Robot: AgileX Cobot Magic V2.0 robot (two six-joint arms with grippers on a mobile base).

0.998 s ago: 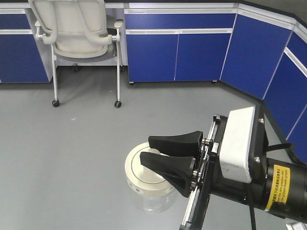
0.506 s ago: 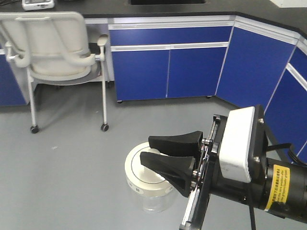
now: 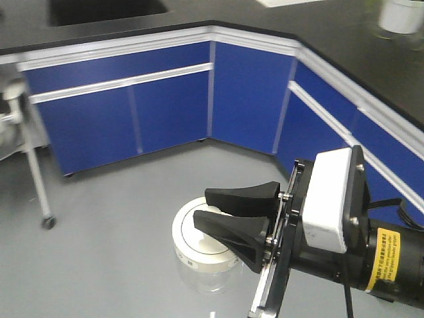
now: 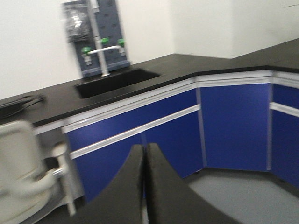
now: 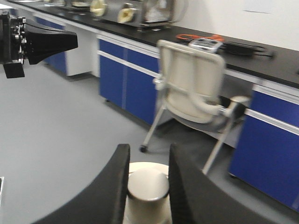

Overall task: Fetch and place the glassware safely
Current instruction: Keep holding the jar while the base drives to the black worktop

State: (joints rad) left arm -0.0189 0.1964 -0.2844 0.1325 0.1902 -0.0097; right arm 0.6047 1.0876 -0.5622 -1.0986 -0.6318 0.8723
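front view, left to right: a chair leg [image 3: 36,173] with its caster [image 3: 48,222] at the left edge. blue cabinets [image 3: 165,112] run round a corner under a black desk [image 3: 278,26]. a white container [image 3: 401,14] stands on the desk top right. low centre, the glass jar [image 3: 209,281] shows against the grey floor [image 3: 99,265], cream lid [image 3: 189,242] up, small marks on the lid rim. right tool [image 3: 202,207] comes in from the right with both black fingers over the lid centre. further right on the arm are a white housing [image 3: 328,199] and a yellow label [image 3: 384,262].

left wrist view, blurred: cream chair [image 4: 18,154] at left, then a sink [image 4: 114,81] set in the desk with a tap [image 4: 103,56] behind it, green handles on the tap. left tool [image 4: 145,148] is bottom centre, fingers pressed flat together, nothing between them. more blue cabinets to the right.

right wrist view: left tool [image 5: 70,41] top left, pointing right, well apart from the jar. bottom centre, the right tool's two fingers [image 5: 114,186] flank the knob [image 5: 147,184] and touch it on both sides, so it is clenched on the jar by the knob. the lid rim shows just behind. the chair [image 5: 191,84] stands right of centre, against the cabinets. can't tell whether the jar's base touches the floor.
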